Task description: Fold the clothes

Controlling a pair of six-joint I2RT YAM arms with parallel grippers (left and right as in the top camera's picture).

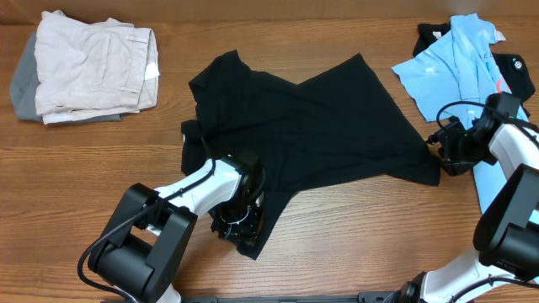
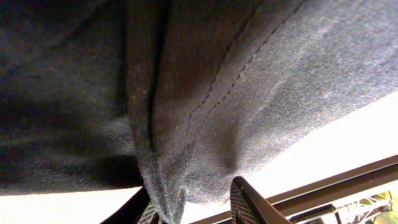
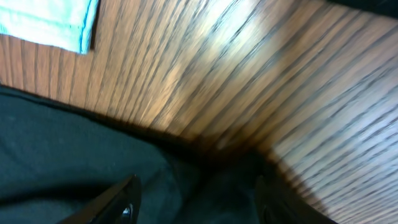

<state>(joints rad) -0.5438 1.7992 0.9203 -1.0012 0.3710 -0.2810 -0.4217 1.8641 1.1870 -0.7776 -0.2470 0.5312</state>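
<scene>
- Left gripper [image 2: 196,208] is part open over a bunched fold at the black shirt's [image 1: 320,126] near hem.
- Right gripper [image 3: 196,202] straddles the shirt's right corner, jaws apart.

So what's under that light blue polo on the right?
A black garment with a pink mark shows from beneath the light blue polo at its right edge and far-left corner. The rest is covered, and the right arm hides the polo's near end.

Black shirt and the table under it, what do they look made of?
Black shirt: soft matte knit, probably cotton jersey; the fine weave and a stitched seam show close up. Table: wood or wood-look laminate with a slight sheen and straight grain lines.
</scene>
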